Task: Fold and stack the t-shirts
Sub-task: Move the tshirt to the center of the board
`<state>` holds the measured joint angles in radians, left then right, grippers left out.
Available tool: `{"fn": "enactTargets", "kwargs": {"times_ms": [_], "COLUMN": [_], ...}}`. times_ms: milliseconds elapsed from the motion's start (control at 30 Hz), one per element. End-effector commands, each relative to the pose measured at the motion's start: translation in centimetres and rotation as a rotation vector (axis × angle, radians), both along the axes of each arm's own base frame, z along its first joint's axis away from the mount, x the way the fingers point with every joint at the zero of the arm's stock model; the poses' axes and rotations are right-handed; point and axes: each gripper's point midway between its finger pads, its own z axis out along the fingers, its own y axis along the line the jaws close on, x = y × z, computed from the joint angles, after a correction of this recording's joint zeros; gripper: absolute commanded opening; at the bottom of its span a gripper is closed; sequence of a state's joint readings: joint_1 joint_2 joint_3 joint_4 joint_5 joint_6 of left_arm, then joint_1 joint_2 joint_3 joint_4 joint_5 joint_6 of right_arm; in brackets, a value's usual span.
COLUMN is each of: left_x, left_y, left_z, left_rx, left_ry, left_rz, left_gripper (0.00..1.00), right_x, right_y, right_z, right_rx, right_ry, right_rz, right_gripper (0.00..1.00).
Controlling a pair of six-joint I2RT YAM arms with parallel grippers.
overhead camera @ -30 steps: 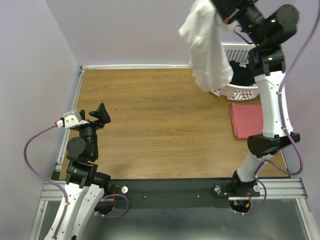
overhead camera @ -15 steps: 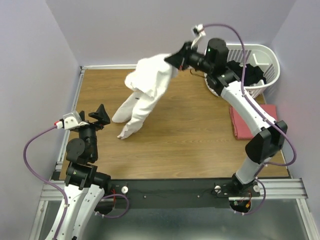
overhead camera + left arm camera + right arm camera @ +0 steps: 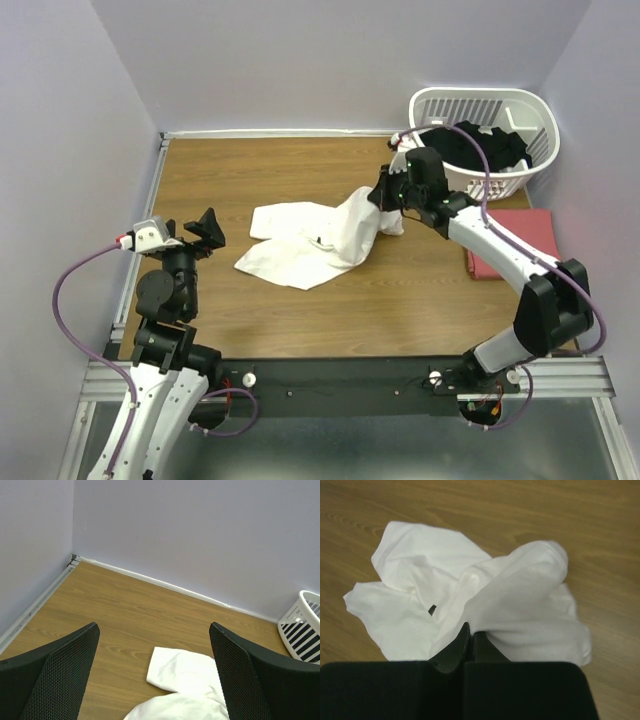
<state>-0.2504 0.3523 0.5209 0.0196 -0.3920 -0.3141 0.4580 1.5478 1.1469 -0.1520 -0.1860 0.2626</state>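
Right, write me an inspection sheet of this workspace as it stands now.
Surface: wood-grain table, flat.
Job's things: white t-shirt lies crumpled mid-table, not folded; red t-shirt lies folded flat at the right edge, just in front of the basket.
Clutter: white slatted basket in the far right corner, with dark clothes in it.
Grippers: left gripper is open and empty, facing the white t-shirt; right gripper is shut on the white t-shirt's edge.
Cables: one purple cable loops beside the left arm; another crosses in front of the basket.
Surroundings: pale lilac walls on three sides; metal rail along the near edge.
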Motion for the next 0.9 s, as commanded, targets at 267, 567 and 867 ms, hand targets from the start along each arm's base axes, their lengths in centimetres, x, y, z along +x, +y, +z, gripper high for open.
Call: {"fn": "enactTargets", "kwargs": {"times_ms": [267, 567, 867], "left_x": [-0.1, -0.3, -0.6], "left_y": [-0.1, 0.1, 0.4], "left_z": [0.3, 0.5, 0.6], "left_rx": [0.004, 0.002, -0.006], "left_ry": [-0.011, -0.021, -0.026], "left_rz": [-0.010, -0.002, 0.014], "left_gripper": [0.98, 0.98, 0.98], "right_x": [0.8, 0.4, 1.4], "right_y": [-4.6, 6.8, 20.8], "right_z": [29.4, 27.3, 9.8], "right_rx": [-0.084, 0.222, 0.204], "right_ry": [-0.759, -0.577, -0.184], "right_rz": [-0.071, 0.396, 0.568], "right_gripper": [0.01, 0.04, 0.88]}}
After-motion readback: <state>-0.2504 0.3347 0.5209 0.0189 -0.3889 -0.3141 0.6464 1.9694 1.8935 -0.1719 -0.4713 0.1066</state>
